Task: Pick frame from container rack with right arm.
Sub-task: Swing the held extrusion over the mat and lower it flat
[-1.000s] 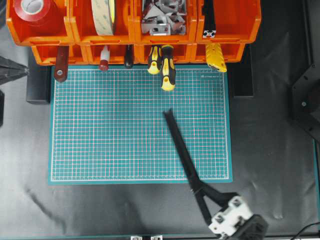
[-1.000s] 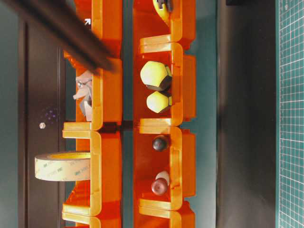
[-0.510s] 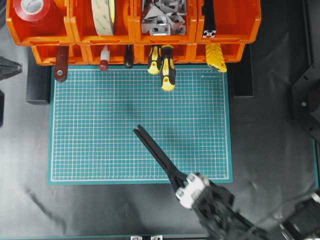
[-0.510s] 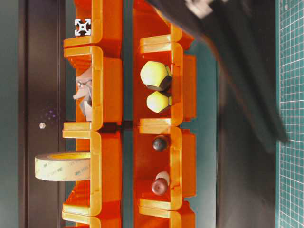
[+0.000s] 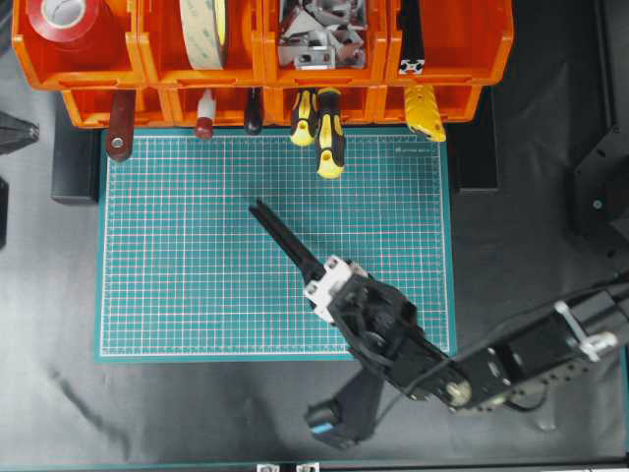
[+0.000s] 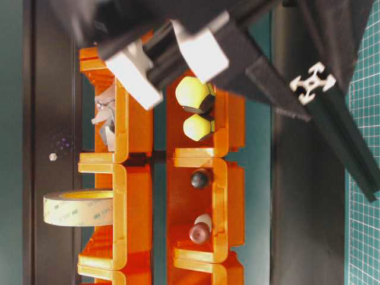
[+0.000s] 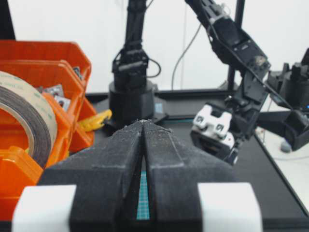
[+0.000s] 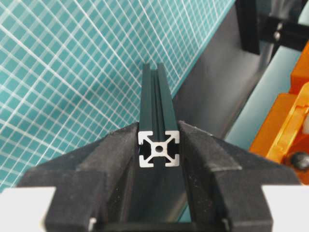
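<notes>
The frame [image 8: 155,96] sits pinched between the right arm's fingers [image 8: 116,154], its pale slotted cut end facing the wrist camera and the rest of the bar running out ahead of the fingertips. In the overhead view the right gripper [image 5: 316,277] hangs over the mat [image 5: 197,246] with the bar pointing on toward the rack [image 5: 491,59], which lies well beyond the bar's far tip. I judge the pick largely done: the bar is out of its bin and clamped, and all that seems left is to carry it off or steady it. Whether the bar's far tip touches the mat cannot be told from any view. The overhead view alone shows a second cut end [image 5: 412,66] lying in the top bin far ahead of the fingers, so one more such bar appears to be in the rack. The right wrist view alone shows the grip itself, one pad flat on each side of the square section. The table-level view catches the held bar's cut end [image 6: 313,83] clear of the orange bins. The left wrist view shows the left gripper [image 7: 143,140] with fingers pressed together on nothing.
</notes>
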{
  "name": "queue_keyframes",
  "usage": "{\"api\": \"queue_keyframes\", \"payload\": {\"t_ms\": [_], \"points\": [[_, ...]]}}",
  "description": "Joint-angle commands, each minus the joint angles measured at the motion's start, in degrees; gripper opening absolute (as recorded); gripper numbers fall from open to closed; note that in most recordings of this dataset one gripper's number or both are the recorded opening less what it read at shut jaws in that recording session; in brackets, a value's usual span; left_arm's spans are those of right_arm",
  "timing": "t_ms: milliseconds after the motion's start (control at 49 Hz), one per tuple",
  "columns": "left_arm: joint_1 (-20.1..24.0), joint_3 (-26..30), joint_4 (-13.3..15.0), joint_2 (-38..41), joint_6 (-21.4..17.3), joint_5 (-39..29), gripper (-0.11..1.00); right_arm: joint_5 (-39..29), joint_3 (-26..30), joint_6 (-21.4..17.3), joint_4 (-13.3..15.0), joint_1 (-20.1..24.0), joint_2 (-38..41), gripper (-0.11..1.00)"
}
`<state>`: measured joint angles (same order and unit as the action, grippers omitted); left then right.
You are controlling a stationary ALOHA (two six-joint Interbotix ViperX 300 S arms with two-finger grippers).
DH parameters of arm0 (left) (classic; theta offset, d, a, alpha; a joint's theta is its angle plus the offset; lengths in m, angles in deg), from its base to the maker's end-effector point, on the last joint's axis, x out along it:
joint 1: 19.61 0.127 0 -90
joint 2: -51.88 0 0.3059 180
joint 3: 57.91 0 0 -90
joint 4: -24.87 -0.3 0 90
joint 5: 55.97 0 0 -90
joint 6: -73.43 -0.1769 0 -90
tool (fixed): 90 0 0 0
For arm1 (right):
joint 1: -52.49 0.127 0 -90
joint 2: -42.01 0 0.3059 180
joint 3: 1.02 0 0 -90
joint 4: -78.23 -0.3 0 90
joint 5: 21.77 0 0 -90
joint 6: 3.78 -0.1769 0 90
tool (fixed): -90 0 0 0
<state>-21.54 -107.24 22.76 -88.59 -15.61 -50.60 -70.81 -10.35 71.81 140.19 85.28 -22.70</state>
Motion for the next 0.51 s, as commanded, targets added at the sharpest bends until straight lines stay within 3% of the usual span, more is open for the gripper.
{"api": "queue_keyframes", "payload": {"t_ms": [0,245,490], "points": [[-0.09,1.67,-0.18,0.53,0.18,0.26,0.0,0.7,1.93,0.0,0.26,-0.35,0.18,0.25],[-0.09,1.67,-0.18,0.7,0.18,0.26,0.0,0.62,4.04,-0.18,-0.97,-0.88,2.55,0.25],[-0.09,1.67,-0.18,0.7,0.09,0.26,0.0,0.97,4.13,-0.44,-7.29,-0.79,3.08,0.25]]}}
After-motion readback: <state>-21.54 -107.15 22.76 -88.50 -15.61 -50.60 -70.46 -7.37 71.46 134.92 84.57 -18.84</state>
